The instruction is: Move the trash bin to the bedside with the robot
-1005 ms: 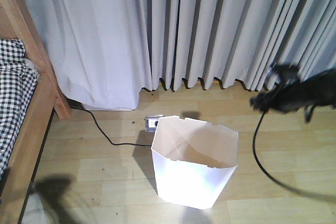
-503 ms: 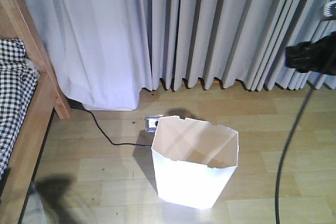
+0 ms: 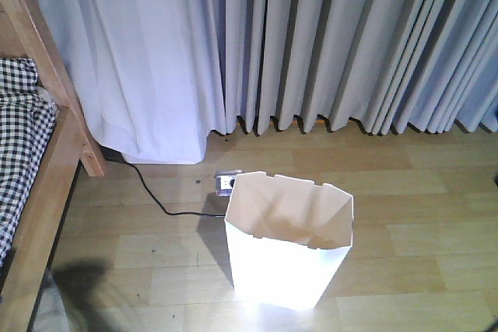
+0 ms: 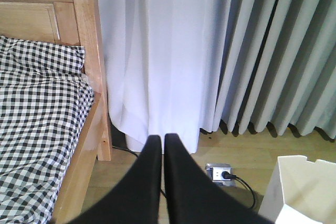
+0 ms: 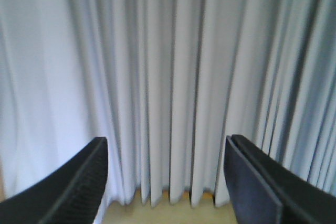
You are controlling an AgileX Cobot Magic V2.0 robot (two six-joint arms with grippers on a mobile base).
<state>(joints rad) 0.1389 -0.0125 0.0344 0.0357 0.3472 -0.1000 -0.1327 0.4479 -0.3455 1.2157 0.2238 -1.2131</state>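
Left tool (image 4: 162, 141) closed, trash bin (image 4: 303, 192) cut off at frame corner

Bin upright on my floor, bed off at nine o'clock.
White trash bin (image 3: 288, 250) stands open and empty, well apart from the checked bedside (image 3: 31, 169).

trash bin (image 3: 288, 258): thin white plastic, smooth, slight sheen
bed frame (image 4: 86, 35): light-brown wood, satin
bedding (image 4: 37, 108): checked woven cloth
curtains (image 3: 311, 36): matt grey cloth
floor (image 3: 420, 192): pale wood planks
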